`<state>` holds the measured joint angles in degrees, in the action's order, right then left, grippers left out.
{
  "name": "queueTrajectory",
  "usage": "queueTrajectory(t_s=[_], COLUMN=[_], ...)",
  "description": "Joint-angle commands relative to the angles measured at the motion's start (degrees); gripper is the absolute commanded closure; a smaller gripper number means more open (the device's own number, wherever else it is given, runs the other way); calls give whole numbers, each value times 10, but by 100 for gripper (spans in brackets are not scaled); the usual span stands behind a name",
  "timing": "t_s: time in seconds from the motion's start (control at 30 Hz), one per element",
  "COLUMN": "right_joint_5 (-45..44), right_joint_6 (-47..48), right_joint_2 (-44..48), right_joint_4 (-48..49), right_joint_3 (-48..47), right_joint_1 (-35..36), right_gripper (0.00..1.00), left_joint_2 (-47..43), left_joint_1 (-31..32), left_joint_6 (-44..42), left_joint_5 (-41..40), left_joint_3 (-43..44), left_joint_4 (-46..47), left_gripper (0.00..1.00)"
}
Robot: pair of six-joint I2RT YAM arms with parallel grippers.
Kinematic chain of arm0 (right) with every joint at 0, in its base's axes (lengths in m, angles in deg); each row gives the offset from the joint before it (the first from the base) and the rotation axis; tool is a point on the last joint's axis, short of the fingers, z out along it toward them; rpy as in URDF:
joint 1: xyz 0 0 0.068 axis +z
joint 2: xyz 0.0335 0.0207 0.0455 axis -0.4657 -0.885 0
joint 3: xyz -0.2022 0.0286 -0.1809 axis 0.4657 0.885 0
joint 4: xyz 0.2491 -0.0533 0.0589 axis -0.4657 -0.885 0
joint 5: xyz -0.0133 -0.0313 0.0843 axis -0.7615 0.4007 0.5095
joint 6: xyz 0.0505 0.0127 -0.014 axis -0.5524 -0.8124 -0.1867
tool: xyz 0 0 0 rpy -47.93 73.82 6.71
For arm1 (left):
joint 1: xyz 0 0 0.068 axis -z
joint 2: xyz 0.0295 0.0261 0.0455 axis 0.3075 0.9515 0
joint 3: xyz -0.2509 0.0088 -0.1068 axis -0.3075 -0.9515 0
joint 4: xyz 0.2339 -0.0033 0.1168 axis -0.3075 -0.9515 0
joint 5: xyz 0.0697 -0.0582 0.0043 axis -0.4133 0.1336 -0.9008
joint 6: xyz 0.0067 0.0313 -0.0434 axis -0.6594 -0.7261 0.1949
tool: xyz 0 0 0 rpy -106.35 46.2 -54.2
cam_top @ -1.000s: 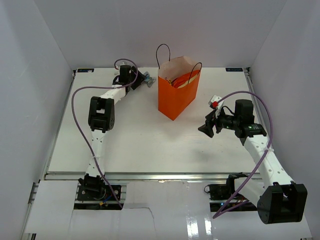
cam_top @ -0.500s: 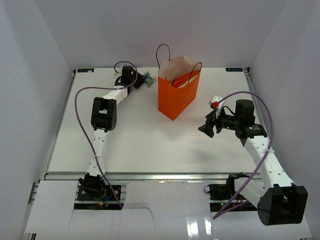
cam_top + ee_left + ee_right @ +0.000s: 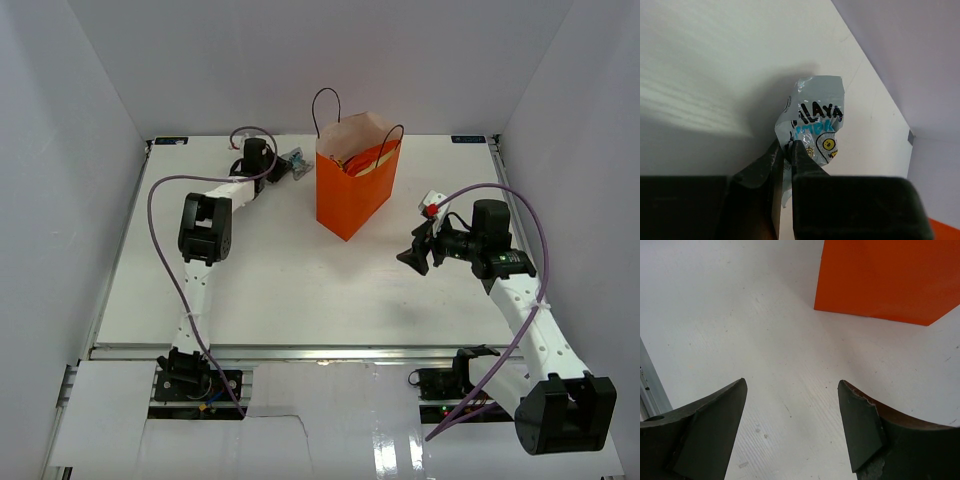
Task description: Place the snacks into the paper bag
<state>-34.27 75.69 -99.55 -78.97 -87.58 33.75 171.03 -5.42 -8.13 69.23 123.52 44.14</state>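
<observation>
Closing during the last second with the left claw (image 3: 788,150), from wide apart to nearly together, and now pinching the lower edge of the silvery wrapper (image 3: 815,117) between the two dark fingers (image 3: 765,167). Gripping it at the far middle part of the table (image 3: 280,290), just beside the orange paper bag (image 3: 350,200), on its left, but not touching it. Not possible to tell whether resting on the white surface or lifted a little above it; casting a soft shadow to the left in any case.

Showing on the wrapper, in the left wrist view, bold black letters "LAYA", with the start of the word lost in a crease. Carrying under that some light blue letters, too crumpled for reading, and lower down a small yellow cartoon face with round eyes. Bending and wrinkling strongly, with the free end pointing away from the fingers.

Standing upright at the far middle of the table, this bag, with a pale inside. Peeking out from its open top, red and yellow packets (image 3: 365,158), too small here for reading any writing.

Hovering well above the table at the right side with the right claw (image 3: 412,258), jaws standing wide apart and holding nothing, pointing toward the bag. Showing white table between its fingertips in the right wrist view, and the orange wall of the bag beyond, well apart.
</observation>
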Motion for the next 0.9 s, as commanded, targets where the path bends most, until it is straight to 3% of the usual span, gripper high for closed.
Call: queueTrajectory(t_s=[0.0, 0.1, 0.53, 0.67, 0.87], right_joint_5=[0, -2, 2, 4, 5], right_joint_6=[5, 6, 7, 7, 7], right_joint_2=[14, 18, 32, 35, 41], right_joint_4=[16, 17, 18, 19, 19], right_joint_3=[-2, -1, 3, 4, 5], right_joint_1=[-2, -2, -7, -9, -15], right_gripper=[21, 21, 20, 20, 20], left_joint_2=[-100, -169, -517, -610, -639], left_joint_1=[-6, -12, -16, 2, 87], left_joint_6=[-51, -80, -253, -296, -327], left_joint_5=[17, 24, -24, -24, -45], left_joint_3=[-50, -106, -301, -313, -294], left_joint_4=[17, 32, 32, 26, 13], left_gripper=[94, 100, 100, 100, 100])
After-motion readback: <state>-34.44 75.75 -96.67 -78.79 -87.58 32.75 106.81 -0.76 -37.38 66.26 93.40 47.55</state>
